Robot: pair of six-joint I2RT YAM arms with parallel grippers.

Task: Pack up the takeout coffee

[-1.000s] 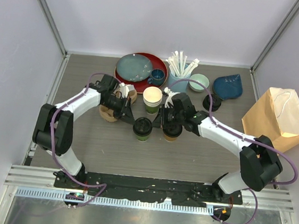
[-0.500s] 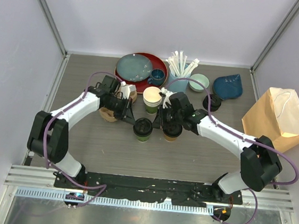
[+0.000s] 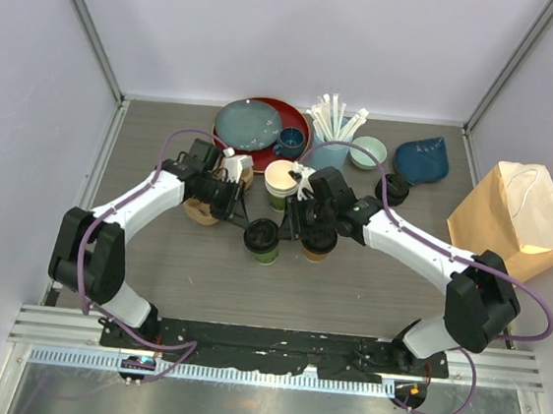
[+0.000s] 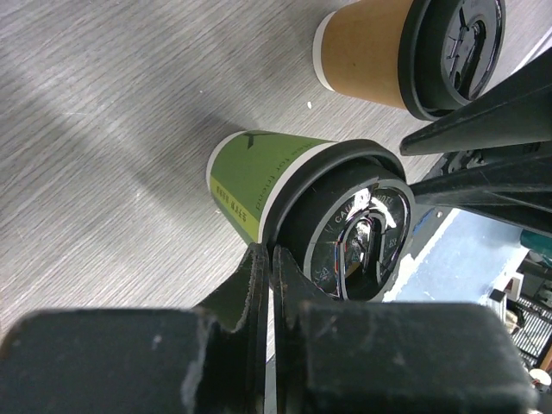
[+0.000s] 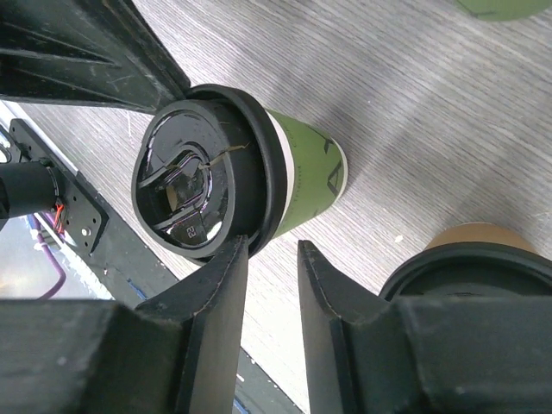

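Observation:
The green-sided cup (image 3: 262, 239) with a black lid stands mid-table, and the brown-sided lidded cup (image 3: 317, 242) stands just right of it. My left gripper (image 3: 242, 219) is shut and empty, with its tips against the rim of the green cup's lid (image 4: 354, 226). The left wrist view shows the green side (image 4: 254, 177) and the brown cup (image 4: 366, 52) beyond it. My right gripper (image 3: 295, 225) sits between the two cups. Its fingers (image 5: 220, 285) are a little apart with nothing between them, beside the green cup (image 5: 306, 177). The brown cup's lid (image 5: 470, 267) is at its right.
A cream-rimmed cup stack (image 3: 281, 180) stands just behind the two cups and another stack (image 3: 200, 206) is under the left arm. A red tray (image 3: 300, 128), blue straw cup (image 3: 330, 151), green bowl (image 3: 368, 152) and blue dish (image 3: 422, 158) line the back. A paper bag (image 3: 513, 217) is at the right.
Both grippers have risen slightly, and the right one has opened a little. The cups have not visibly moved.

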